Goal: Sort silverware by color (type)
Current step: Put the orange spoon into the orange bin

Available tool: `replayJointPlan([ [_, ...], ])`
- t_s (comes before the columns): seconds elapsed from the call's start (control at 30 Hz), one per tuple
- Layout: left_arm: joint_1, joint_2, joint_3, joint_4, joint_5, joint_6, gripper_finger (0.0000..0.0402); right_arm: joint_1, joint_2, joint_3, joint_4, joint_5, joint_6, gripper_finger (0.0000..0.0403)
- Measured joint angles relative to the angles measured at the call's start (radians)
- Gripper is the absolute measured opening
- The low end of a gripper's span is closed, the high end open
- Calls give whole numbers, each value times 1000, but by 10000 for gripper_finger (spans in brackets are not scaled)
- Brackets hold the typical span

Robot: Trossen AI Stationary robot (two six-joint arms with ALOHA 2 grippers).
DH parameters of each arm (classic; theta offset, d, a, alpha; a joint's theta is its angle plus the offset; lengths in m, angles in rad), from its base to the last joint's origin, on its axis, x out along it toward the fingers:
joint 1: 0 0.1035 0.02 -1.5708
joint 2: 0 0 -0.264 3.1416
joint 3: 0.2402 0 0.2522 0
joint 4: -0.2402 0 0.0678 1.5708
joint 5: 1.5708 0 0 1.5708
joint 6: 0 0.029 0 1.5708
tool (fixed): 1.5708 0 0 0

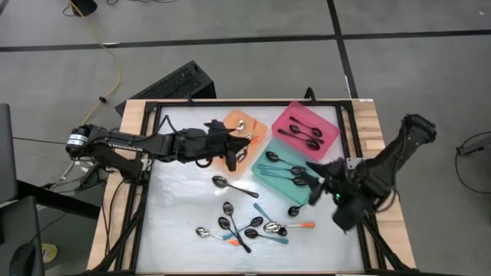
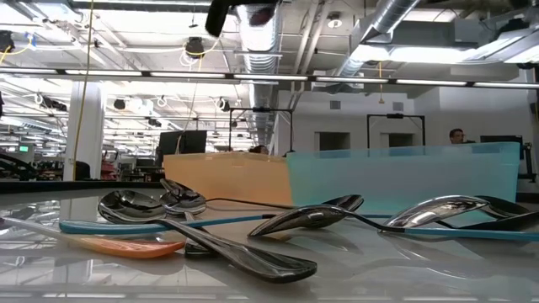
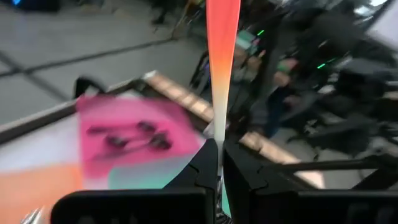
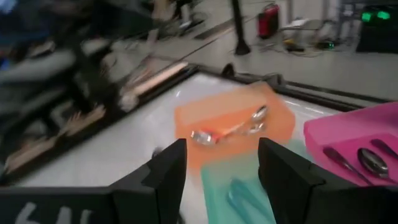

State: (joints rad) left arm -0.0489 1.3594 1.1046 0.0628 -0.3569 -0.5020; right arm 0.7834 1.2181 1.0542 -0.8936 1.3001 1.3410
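orange-handled spoon pinched in your left gripper, right gripper wide and empty

high view: your left gripper (image 1: 230,149) reaches in from the left over the orange tray (image 1: 257,129); the orange handle it holds sticks out to the right of the fingers. your right gripper (image 1: 316,178) hovers at the teal tray's right end, over the teal-handled spoons (image 1: 282,170). black spoons (image 1: 303,132) lie in the pink tray (image 1: 331,121). the loose pile (image 1: 249,226) of mixed spoons lies on the table (image 1: 176,215) well apart from both grippers, and one shiny spoon (image 1: 230,185) lies alone, slanting down to the right.

low view: you see only the loose spoons (image 2: 210,227) up close, lying flat, long axes mostly across the picture, with the orange tray (image 2: 223,177) and teal tray (image 2: 404,172) behind them. a dark bit of a gripper shows at the top edge.

left wrist view: your fingers (image 3: 202,168) are closed tight on the thin end of an orange handle (image 3: 222,56), which runs straight out from the jaws along the gripper's axis, widening away from them. the bowl end cannot be seen. the pink tray (image 3: 180,121) lies beyond.

right wrist view: your fingers (image 4: 168,171) stand wide apart with nothing between them. beyond lies the orange tray (image 4: 280,121) with shiny orange-handled spoons (image 4: 230,129) in it, lying slantwise.
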Motion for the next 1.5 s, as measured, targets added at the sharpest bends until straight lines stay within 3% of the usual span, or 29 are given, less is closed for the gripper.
replayJointPlan([
  [0.07,-4,0,0,60,26,41,0,-73,-3,0,116,-10,-97,207],
  [0.13,-4,0,1,74,49,58,0,-147,-4,0,294,-75,-303,207],
  [0.27,-4,1,0,26,11,61,0,-290,-3,0,785,-379,-861,207],
  [0.33,-4,1,0,12,-5,64,0,-344,-3,1,968,-467,-985,207],
  [0.5,-25,1,0,-2,-78,78,0,-422,-18,-1,999,-398,-1003,207],
  [0.7,-38,10,0,13,-200,89,0,-547,13,2,1039,-598,-1002,207],
  [0.97,-51,57,0,37,-192,94,0,-624,123,26,1094,-718,-1008,207],
  [1.5,-84,67,0,43,-153,166,0,-674,146,40,1088,-727,-1061,207],
])
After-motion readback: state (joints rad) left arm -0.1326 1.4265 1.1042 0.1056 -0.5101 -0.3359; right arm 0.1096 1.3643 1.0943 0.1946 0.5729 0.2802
